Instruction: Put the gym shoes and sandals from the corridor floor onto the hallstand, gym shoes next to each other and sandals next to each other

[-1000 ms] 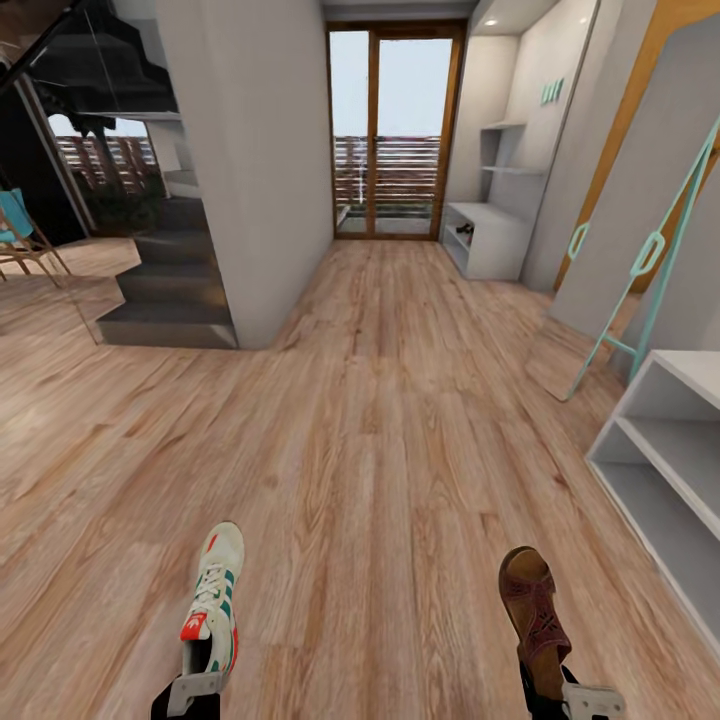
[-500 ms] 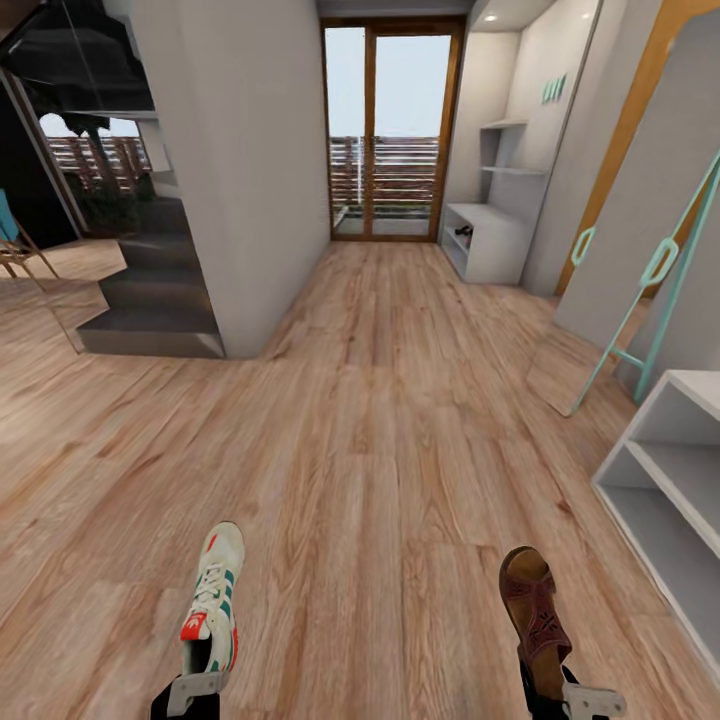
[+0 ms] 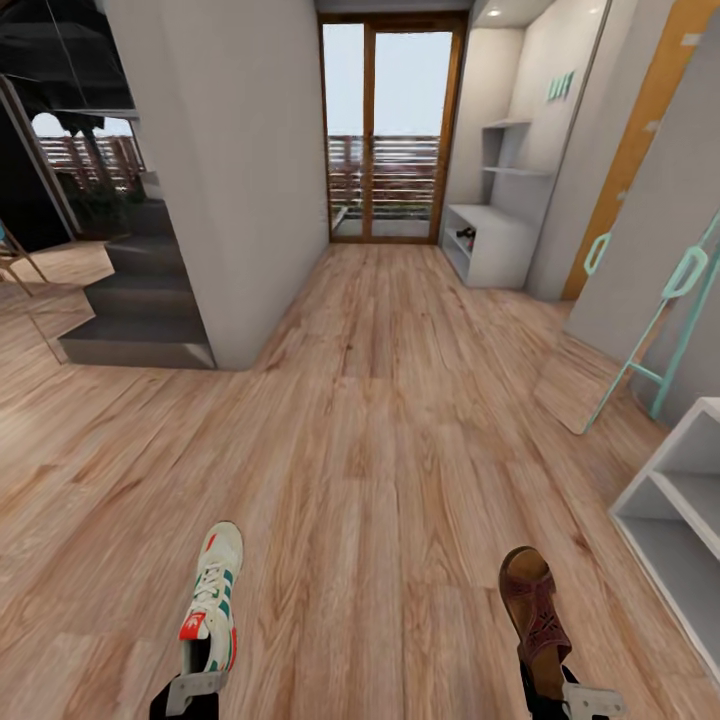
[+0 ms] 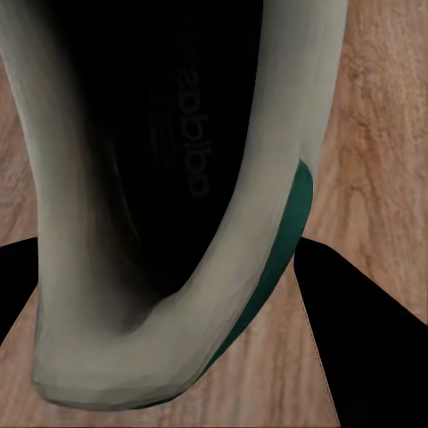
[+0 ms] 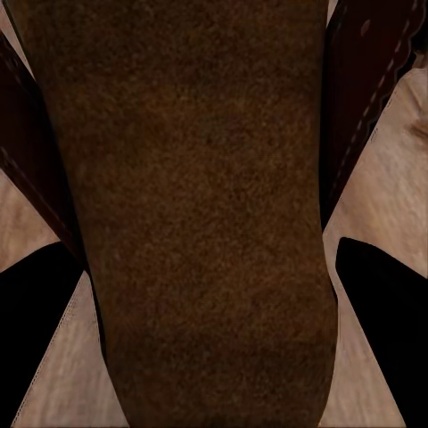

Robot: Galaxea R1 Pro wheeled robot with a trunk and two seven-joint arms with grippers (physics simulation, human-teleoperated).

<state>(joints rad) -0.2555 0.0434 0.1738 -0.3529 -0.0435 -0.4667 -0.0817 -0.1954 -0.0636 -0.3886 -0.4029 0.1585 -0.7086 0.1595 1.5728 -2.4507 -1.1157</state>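
One cream-white gym shoe (image 3: 212, 598) with green stripes hangs over the corridor floor (image 3: 380, 430) at the lower left, and my left gripper (image 3: 192, 690) is shut on its heel. The left wrist view looks into that gym shoe (image 4: 169, 178), with a black finger (image 4: 366, 330) at its side. A dark brown sandal (image 3: 534, 610) is held at the lower right by my right gripper (image 3: 572, 697), shut on its heel end. Its tan insole (image 5: 196, 205) shows between dark fingers (image 5: 383, 303). The hallstand (image 3: 490, 240), pale grey with stepped wall shelves, stands far ahead on the right by the glass door.
A plain grey two-shelf bench (image 3: 680, 500) is close on the right. A turquoise ladder frame (image 3: 660, 320) leans on the right wall. A grey wall block (image 3: 220, 170) and dark stairs (image 3: 140, 300) are on the left. A small dark item (image 3: 462, 236) sits in the hallstand, too small to tell.
The whole view has shifted as the robot rolls forward along the corridor; the near bench slid toward the right edge. Both shoes stay in the same place in the grippers.
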